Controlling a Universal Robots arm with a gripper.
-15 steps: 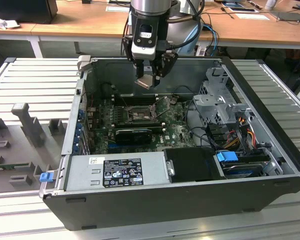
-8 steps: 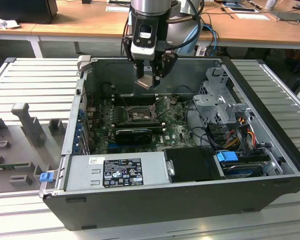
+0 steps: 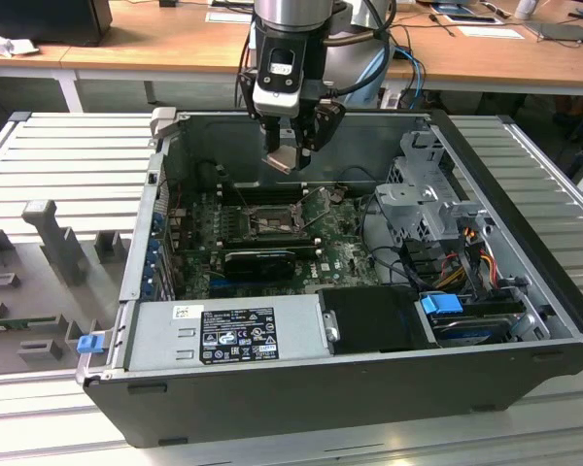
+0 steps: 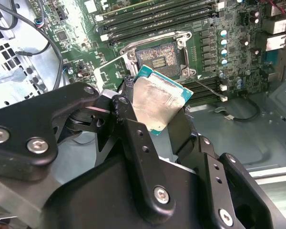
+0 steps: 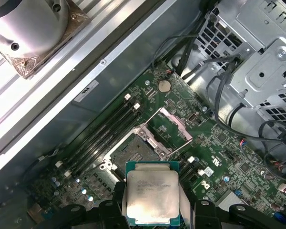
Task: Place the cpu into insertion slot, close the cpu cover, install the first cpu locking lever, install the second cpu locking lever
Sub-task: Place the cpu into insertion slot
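We see our gripper (image 3: 290, 161) with its jaws clamped on two opposite edges of the cpu (image 4: 157, 105), silvery face showing. Below the jaws lies the open computer case (image 3: 510, 209). Inside it the motherboard (image 3: 342, 254) carries the insertion slot (image 5: 133, 150), uncovered, with the cpu cover (image 5: 152, 137) standing open beside it. The cpu hangs clear above the slot.

Nothing is reading legibly: tiny print is covering the black label (image 3: 238, 336) on the power supply (image 3: 165, 340), lower centre of the exterior view; faint etching is marking the cpu (image 5: 151, 196).
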